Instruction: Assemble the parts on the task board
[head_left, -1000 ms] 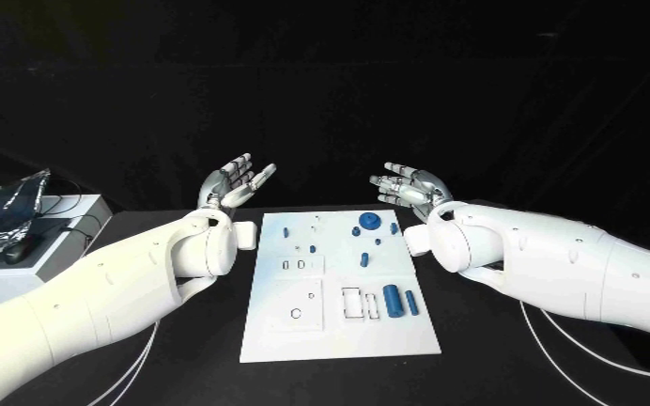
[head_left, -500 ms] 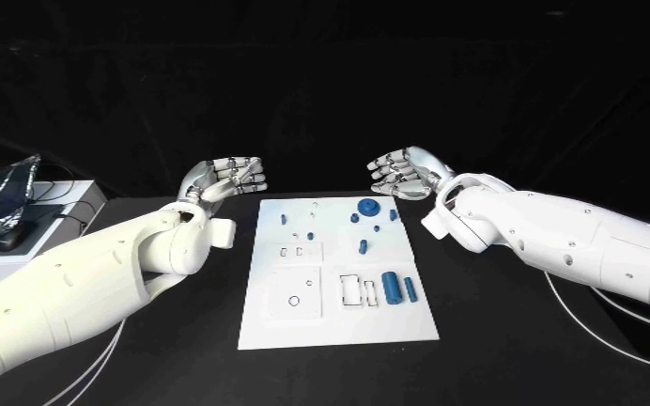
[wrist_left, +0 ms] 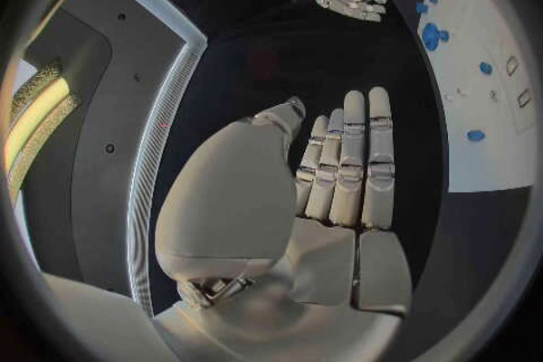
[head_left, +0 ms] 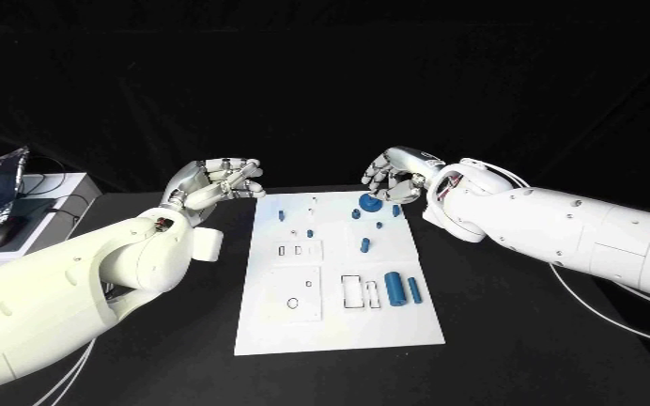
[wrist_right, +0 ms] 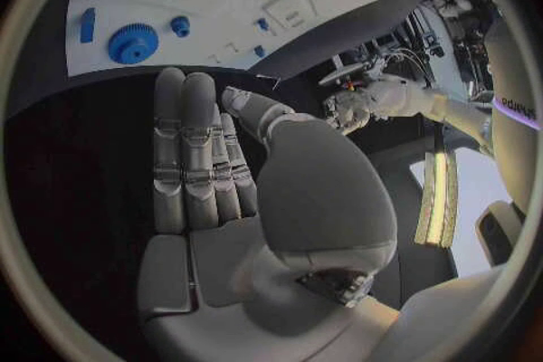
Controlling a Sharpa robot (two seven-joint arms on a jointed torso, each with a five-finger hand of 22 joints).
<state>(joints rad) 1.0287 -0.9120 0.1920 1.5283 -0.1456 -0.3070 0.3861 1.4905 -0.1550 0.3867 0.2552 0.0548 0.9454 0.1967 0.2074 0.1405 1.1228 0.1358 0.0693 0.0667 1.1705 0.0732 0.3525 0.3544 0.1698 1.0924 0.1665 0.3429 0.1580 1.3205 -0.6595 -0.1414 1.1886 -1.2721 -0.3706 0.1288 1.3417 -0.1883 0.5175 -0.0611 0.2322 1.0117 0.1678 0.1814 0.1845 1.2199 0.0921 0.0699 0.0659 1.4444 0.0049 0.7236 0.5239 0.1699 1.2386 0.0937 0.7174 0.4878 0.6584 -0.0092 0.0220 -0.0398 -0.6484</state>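
While one task board (head_left: 339,317) lies flat.

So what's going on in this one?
The robot is at a white task board with small blue parts on it, including a blue gear at the far end and a blue cylinder nearer. Neither robot hand holds anything: the left robot hand hovers beside the board's far left corner, the right robot hand above the gear.
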